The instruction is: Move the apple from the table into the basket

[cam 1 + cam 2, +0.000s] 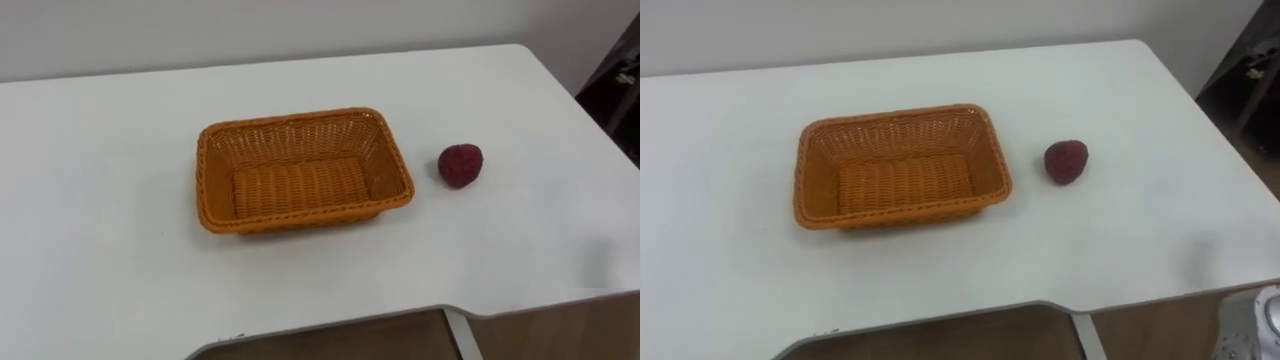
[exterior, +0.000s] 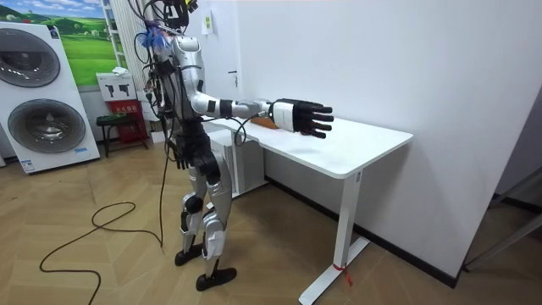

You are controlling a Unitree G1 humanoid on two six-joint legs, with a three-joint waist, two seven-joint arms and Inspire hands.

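The orange wicker basket point(image 1: 290, 146) is sitting near the middle of the white table point(image 1: 100, 160), with its long sides running from 9 to 3 o'clock in the eye views and nothing lying inside it. The apple point(image 1: 460, 165), dark red, is resting on the bare tabletop at 3 o'clock from the basket, just beside its short end but not touching it, and is lying outside the basket. The table's far edge is running along a pale wall at 12 o'clock, and its near edge is curving in a cut-out at 6 o'clock. In the room view the robot is standing upright on a wooden floor at the table's near side, facing the table and the wall behind it. It is holding its right hand point(image 2: 301, 117) out level above the tabletop, with the fingers straight and spread and holding nothing. Its left hand point(image 2: 175, 154) is hanging low by the hip, and I cannot tell its state. Two washing machines point(image 2: 38, 97) are standing behind the robot at the room view's left.
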